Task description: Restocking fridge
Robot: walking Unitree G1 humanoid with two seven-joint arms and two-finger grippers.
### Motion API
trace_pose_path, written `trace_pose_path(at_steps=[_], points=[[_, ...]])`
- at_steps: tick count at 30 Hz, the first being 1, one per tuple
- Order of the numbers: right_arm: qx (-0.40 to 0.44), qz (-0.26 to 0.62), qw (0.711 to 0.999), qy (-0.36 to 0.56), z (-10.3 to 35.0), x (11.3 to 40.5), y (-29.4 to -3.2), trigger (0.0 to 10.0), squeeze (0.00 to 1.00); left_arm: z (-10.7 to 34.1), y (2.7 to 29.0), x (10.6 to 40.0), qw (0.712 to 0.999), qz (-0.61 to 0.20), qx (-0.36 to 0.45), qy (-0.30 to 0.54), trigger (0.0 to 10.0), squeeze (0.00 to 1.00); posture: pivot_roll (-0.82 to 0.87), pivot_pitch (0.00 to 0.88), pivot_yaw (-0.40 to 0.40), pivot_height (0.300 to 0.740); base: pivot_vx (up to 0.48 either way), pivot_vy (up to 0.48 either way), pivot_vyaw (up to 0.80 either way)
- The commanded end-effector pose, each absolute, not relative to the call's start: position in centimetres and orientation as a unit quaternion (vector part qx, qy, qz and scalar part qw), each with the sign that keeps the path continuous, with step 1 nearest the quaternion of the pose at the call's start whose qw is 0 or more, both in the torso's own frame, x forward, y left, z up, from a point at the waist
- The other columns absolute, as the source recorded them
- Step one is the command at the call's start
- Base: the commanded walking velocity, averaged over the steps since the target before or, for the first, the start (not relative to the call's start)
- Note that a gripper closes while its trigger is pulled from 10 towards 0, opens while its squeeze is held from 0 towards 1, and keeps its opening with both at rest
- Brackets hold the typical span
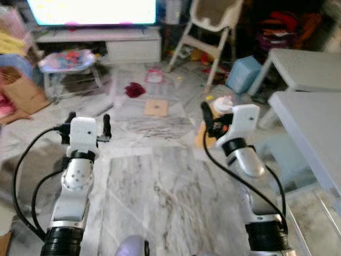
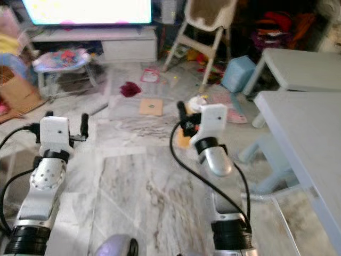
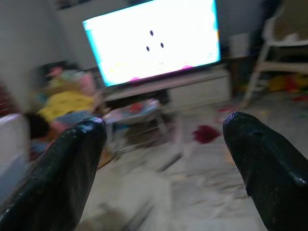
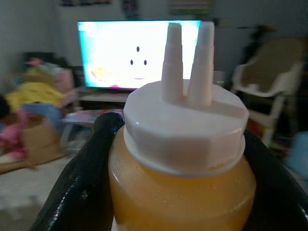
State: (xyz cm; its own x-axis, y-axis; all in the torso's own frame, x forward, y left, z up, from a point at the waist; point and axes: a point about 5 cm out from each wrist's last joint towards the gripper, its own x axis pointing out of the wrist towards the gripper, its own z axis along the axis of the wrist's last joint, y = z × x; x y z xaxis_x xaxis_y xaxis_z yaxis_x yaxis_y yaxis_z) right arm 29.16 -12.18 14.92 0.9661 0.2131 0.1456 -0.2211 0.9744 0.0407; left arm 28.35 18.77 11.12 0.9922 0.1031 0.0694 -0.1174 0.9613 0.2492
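My right gripper (image 1: 218,116) is raised in front of me over the marble floor, shut on a squeeze bottle (image 4: 183,187) of orange-yellow sauce. The bottle has a white cap (image 4: 185,127) with two nozzles, and the black fingers (image 4: 84,192) press on both sides of its body. In the left eye view the white cap (image 1: 224,103) shows beside the wrist housing. My left gripper (image 1: 89,117) is held up a little lower on the left. Its fingers (image 3: 72,163) stand wide apart, open with nothing between them.
A lit TV (image 1: 90,10) on a white stand (image 1: 114,45) is ahead. A baby bouncer (image 1: 66,61) and paper bag (image 1: 21,90) sit at left, a white high chair (image 1: 213,21) and blue box (image 1: 242,73) ahead right. White tables (image 1: 314,114) line the right. Cardboard (image 1: 156,107) and red cloth (image 1: 134,89) lie on the floor.
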Motion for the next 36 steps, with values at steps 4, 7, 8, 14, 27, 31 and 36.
trace_pose_path(at_steps=[4, 7, 8, 14, 27, 31, 36], points=[[0.023, 0.104, 0.991, -0.081, 15.38, 29.46, -12.7, 10.0, 0.0, 10.92, 18.48, 28.73, 0.991, 0.044, 0.129, -0.016, 10.0, 0.0, 0.04, 0.0, -0.018, 0.74, 0.0, 0.48, 0.75], [0.027, 0.101, 0.991, -0.08, 15.37, 29.66, -12.76, 10.0, 0.0, 10.7, 18.36, 28.63, 0.993, 0.026, 0.119, -0.004, 10.0, 0.0, 0.04, 0.0, -0.017, 0.74, 0.0, 0.48, 0.0], [0.027, 0.101, 0.991, -0.08, 15.37, 29.66, -12.76, 10.0, 0.0, 10.7, 18.36, 28.63, 0.993, 0.026, 0.119, -0.004, 10.0, 0.0, 0.04, 0.0, -0.017, 0.74, 0.0, 0.48, 0.0], [0.031, 0.101, 0.991, -0.079, 15.34, 29.81, -12.56, 10.0, 0.0, 10.78, 18.34, 28.53, 0.991, 0.024, 0.13, -0.01, 10.0, 0.0, 0.05, 0.0, -0.017, 0.74, 0.0, 0.48, 0.0], [0.028, 0.101, 0.991, -0.087, 15.5, 29.81, -12.6, 10.0, 0.0, 11.03, 18.13, 28.7, 0.993, 0.03, 0.114, -0.021, 10.0, 0.0, 0.04, 0.0, -0.02, 0.74, 0.0, 0.48, 0.0], [0.027, 0.101, 0.991, -0.087, 15.53, 29.74, -12.67, 10.0, 0.0, 10.97, 18.42, 28.64, 0.992, 0.044, 0.113, -0.024, 10.0, 0.0, 0.04, 0.0, -0.022, 0.74, 0.0, 0.48, 0.0], [0.027, 0.102, 0.991, -0.087, 15.51, 29.78, -12.6, 10.0, 0.0, 11.0, 18.82, 28.61, 0.992, 0.049, 0.111, -0.023, 10.0, 0.0, 0.04, 0.0, -0.026, 0.74, 0.0, 0.48, 0.0]])
